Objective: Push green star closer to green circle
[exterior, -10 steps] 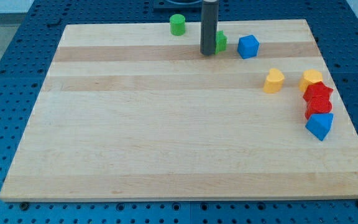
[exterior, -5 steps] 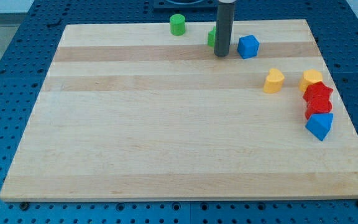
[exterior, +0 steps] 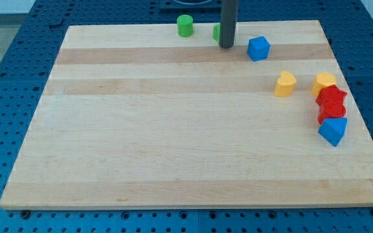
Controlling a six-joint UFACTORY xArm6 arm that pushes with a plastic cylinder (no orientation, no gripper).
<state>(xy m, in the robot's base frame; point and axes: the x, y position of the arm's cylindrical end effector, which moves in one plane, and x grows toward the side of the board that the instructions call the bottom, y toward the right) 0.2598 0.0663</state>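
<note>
The green circle stands near the board's top edge, left of centre. The green star is to its right, mostly hidden behind my dark rod; only a green sliver shows at the rod's left side. My tip rests on the board touching the star's right and lower side. A short gap separates the star from the green circle.
A blue block sits just right of my tip. A yellow heart-like block lies farther right. At the right edge a yellow block, two red blocks and a blue block cluster together.
My rod moved from the star's left around to its right and then up and left. The green star slid left and up, closer to the green circle.
</note>
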